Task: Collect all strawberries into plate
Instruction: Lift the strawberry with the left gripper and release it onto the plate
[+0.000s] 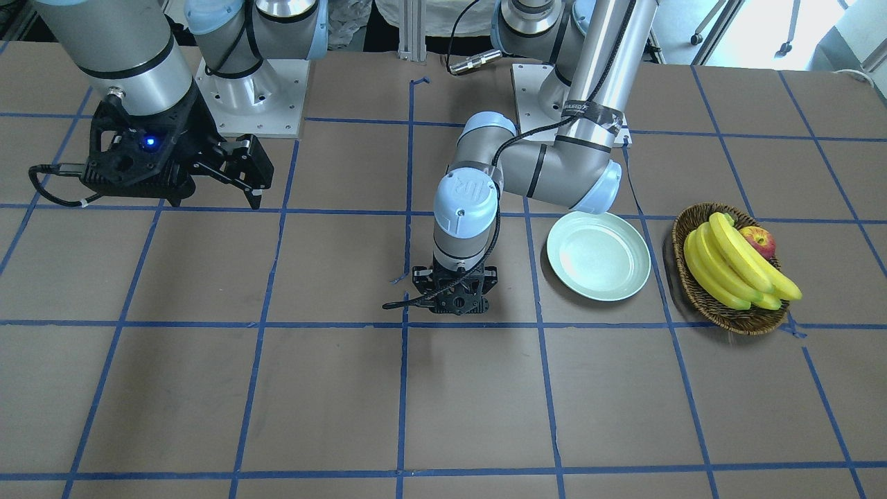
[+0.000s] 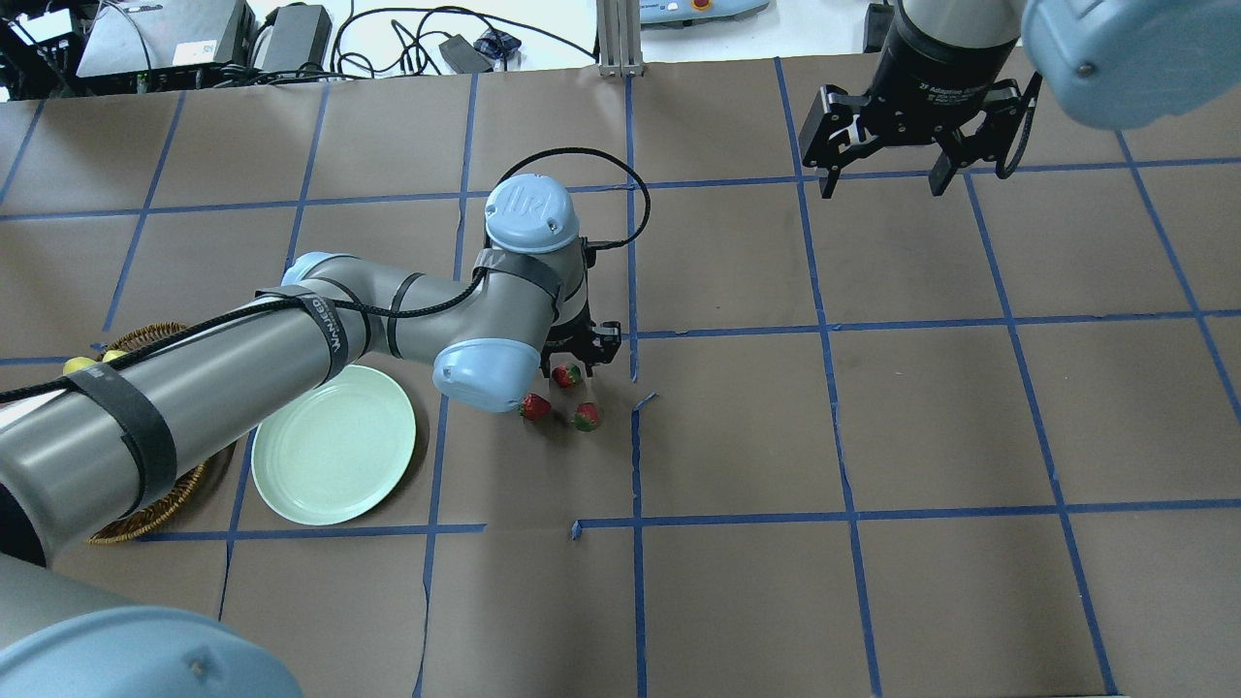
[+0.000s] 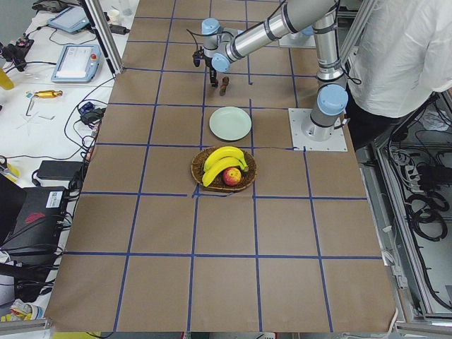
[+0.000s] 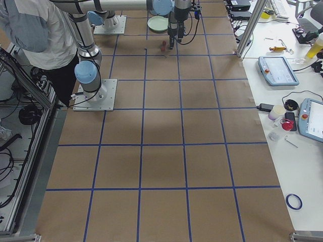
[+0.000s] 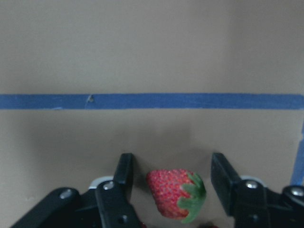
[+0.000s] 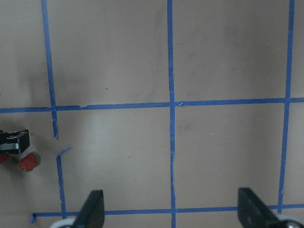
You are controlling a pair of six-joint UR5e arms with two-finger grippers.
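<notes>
Three small red strawberries lie close together near the table's middle in the overhead view. My left gripper [image 2: 572, 364] is down at the table, open, its jaws on either side of one strawberry [image 2: 567, 375]. The left wrist view shows that strawberry [image 5: 175, 192] between the fingers [image 5: 124, 178], with a gap on each side. The other two strawberries [image 2: 534, 406] [image 2: 586, 417] lie just beside it. The pale mint-green plate [image 2: 333, 444] is empty, to the left of the berries. My right gripper [image 2: 884, 184] is open and empty, held above the table far off on the right.
A brown wicker basket [image 1: 700, 294] with bananas [image 1: 734, 270] and a red-yellow apple [image 1: 759, 242] stands beside the plate [image 1: 599, 256]. In the front-facing view my left wrist hides the berries. Draped cloth hangs behind the robot bases in the side views.
</notes>
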